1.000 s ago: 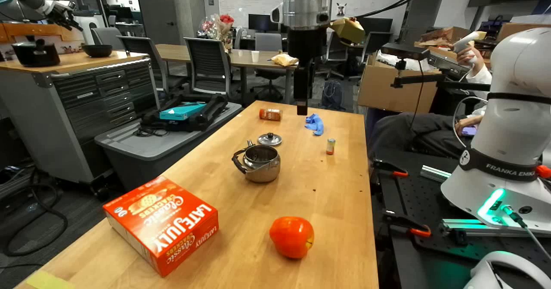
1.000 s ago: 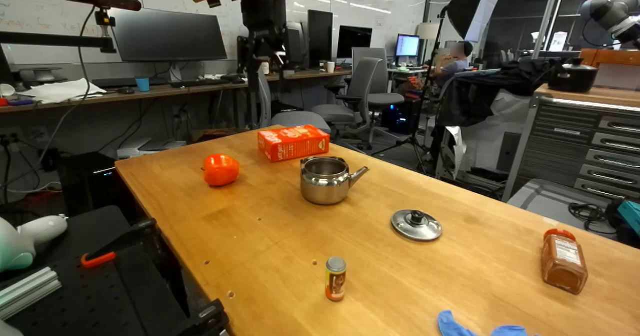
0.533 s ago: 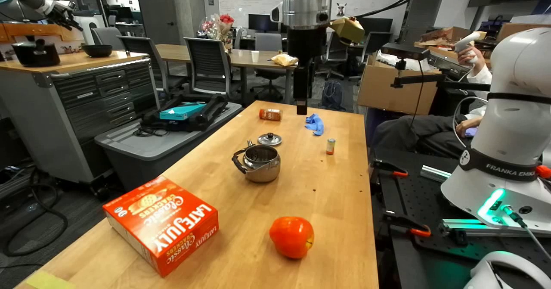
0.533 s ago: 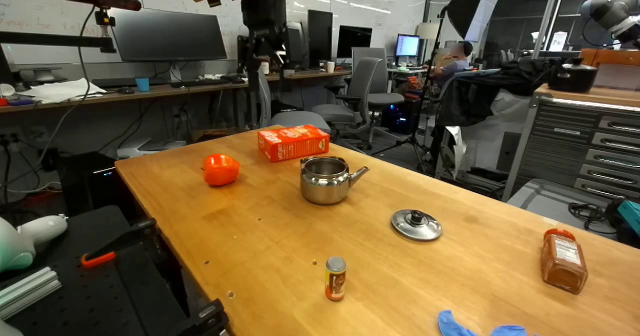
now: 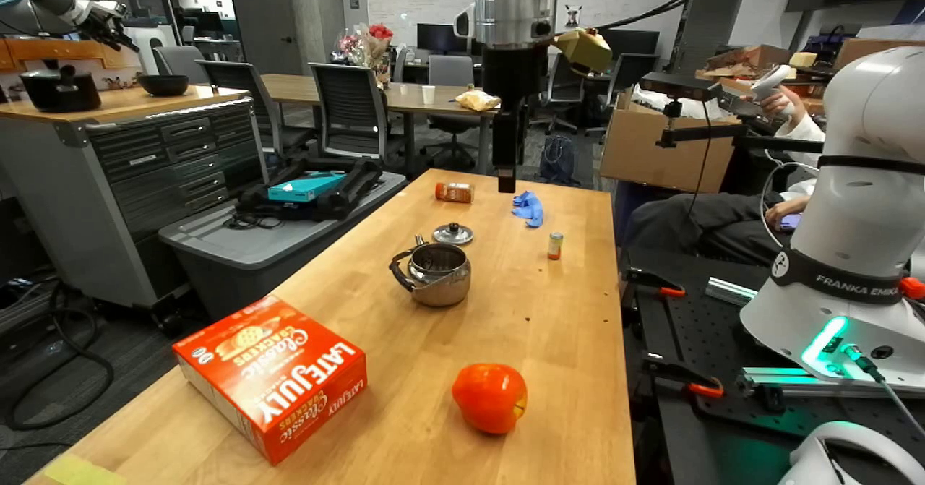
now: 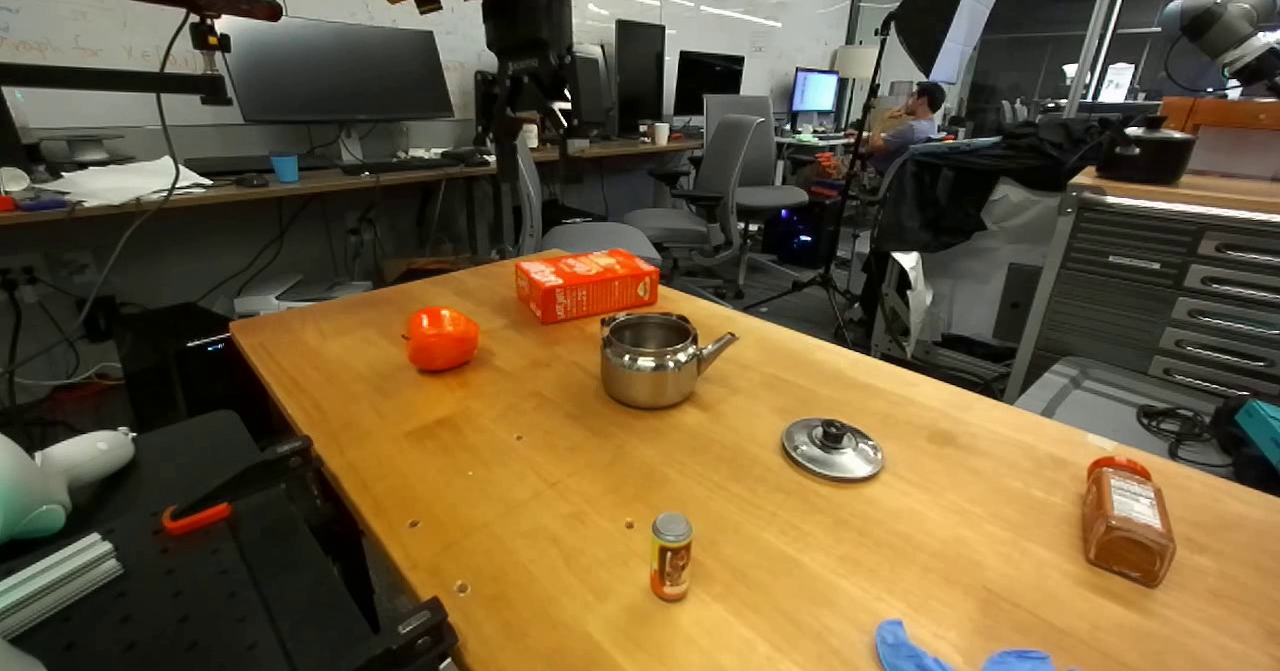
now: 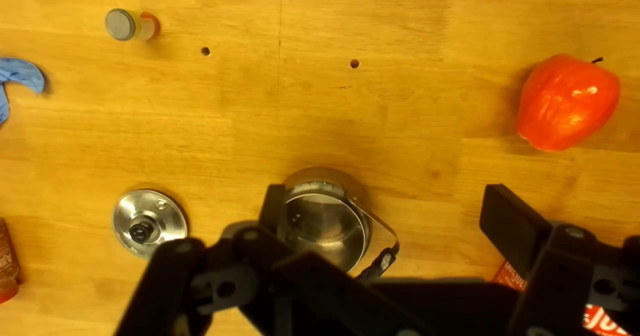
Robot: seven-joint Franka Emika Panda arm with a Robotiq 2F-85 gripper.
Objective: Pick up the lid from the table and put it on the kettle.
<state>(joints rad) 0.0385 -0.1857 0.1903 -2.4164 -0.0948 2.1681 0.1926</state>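
The lid point(image 5: 453, 234) is a round shiny metal disc with a black knob. It lies knob up on the table in both exterior views point(image 6: 832, 449) and at the lower left in the wrist view point(image 7: 150, 223). The steel kettle point(image 5: 442, 286) stands upright and uncovered nearby, its spout towards the lid; it also shows in an exterior view point(image 6: 650, 369) and in the wrist view point(image 7: 325, 226), partly hidden by a finger. My gripper point(image 7: 389, 206) is wide open and empty, pointing down high above the table, touching neither; it also shows in an exterior view point(image 5: 507, 181).
On the wooden table point(image 5: 549, 369) are a red-orange apple-like fruit point(image 5: 490, 398), a red cracker box point(image 5: 271, 376), a small can point(image 6: 671, 556), a brown spice jar point(image 6: 1128, 521) and a blue glove point(image 5: 529, 209). A person holding a white controller point(image 5: 773, 84) sits beyond the table.
My arm, the lid and the kettle have not moved. The person's hand with the white controller has shifted a little down and to the left in an exterior view.
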